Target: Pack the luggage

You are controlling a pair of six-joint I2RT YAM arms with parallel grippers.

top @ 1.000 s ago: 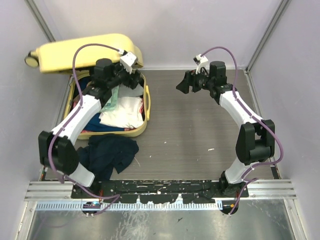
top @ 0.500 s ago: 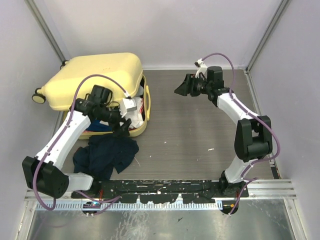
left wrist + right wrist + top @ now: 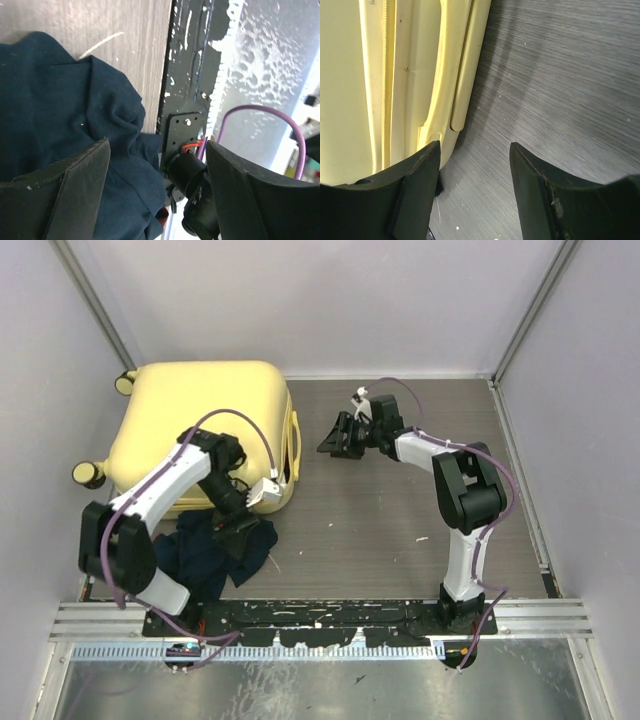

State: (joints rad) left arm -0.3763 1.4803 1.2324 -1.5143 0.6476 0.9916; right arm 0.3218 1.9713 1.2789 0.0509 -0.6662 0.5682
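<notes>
As I read it from the near edge: dark blue garment, crumpled on the table, near left. Left gripper over it, jaws apart, holding nothing. Right gripper, farther, jaws apart, empty, just beside the right side of the yellow suitcase, which lies shut, far left.

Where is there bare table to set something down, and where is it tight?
Free: the table between the luggage and the right arm. Crowded: near left, where the navy garment lies before the luggage under the left gripper, and by the luggage's right edge, where the right gripper hovers.
</notes>
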